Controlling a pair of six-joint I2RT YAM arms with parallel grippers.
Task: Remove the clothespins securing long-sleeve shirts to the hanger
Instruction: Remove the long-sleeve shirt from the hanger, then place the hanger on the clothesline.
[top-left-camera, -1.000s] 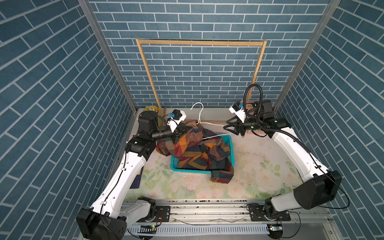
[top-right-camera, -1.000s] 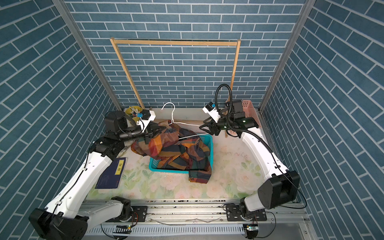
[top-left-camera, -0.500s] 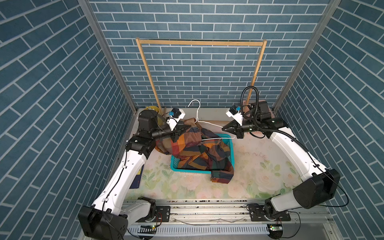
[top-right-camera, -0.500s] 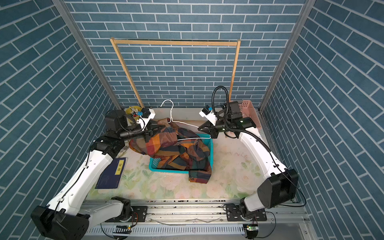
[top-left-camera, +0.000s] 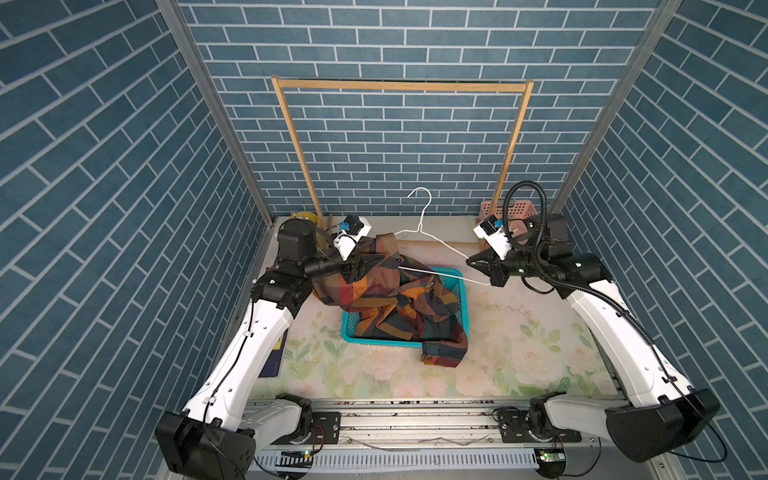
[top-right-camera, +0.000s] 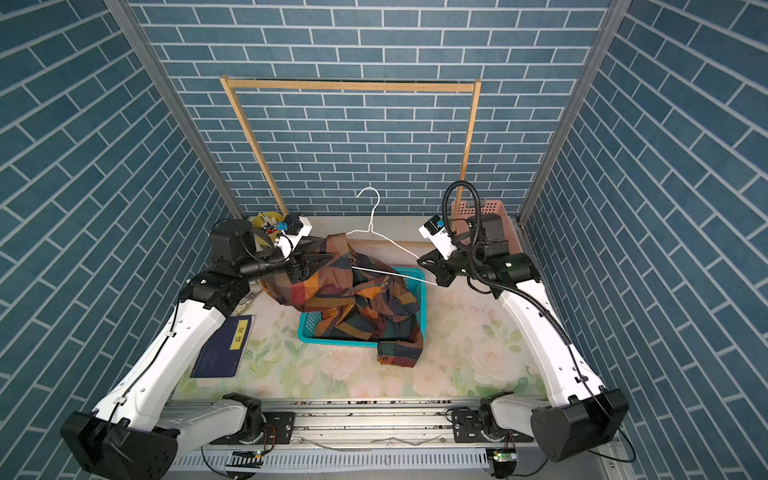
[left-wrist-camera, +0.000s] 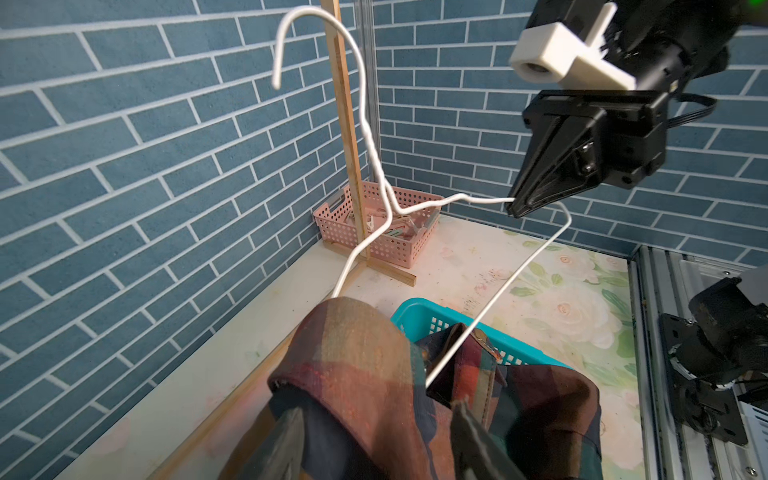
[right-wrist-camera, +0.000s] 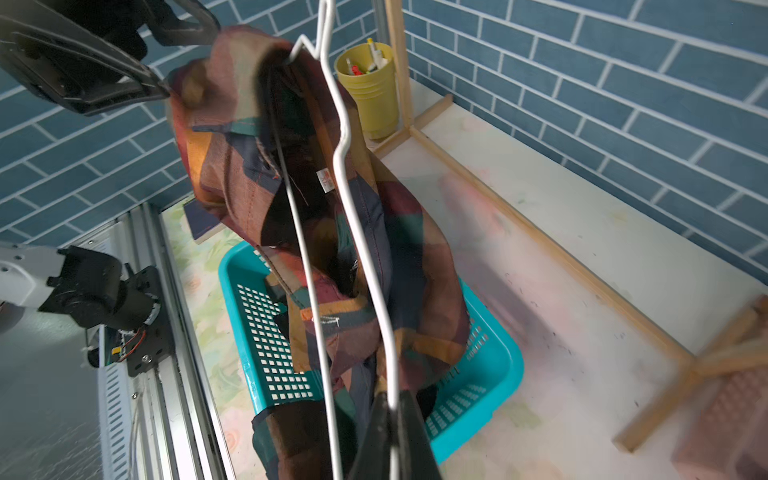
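The white wire hanger (top-left-camera: 469, 281) (left-wrist-camera: 498, 302) hangs in the air above the teal basket. One end of it is inside the plaid shirt (top-left-camera: 399, 303) (top-right-camera: 357, 303) (right-wrist-camera: 241, 174). My right gripper (top-left-camera: 471, 262) (top-right-camera: 419, 262) (right-wrist-camera: 392, 405) is shut on the hanger's bare shoulder wire. My left gripper (top-left-camera: 370, 264) (top-right-camera: 322, 264) (left-wrist-camera: 380, 409) is open, its fingers straddling the shirt's raised shoulder fold. The rest of the shirt trails down into the basket and over its front rim. The clothespins are in the pink basket.
The teal basket (top-left-camera: 453, 276) (right-wrist-camera: 498, 374) sits mid-table. A tall wooden rack (top-left-camera: 399, 85) stands at the back wall. A pink basket (top-right-camera: 498, 212) (left-wrist-camera: 374, 237) holding several clothespins is back right. A yellow cup (right-wrist-camera: 370, 91) is back left. A dark blue book (top-right-camera: 224, 349) lies under the left arm.
The right gripper closed on the hanger wire and carried the hanger to the right. The left gripper, shut on the shirt before, has opened.
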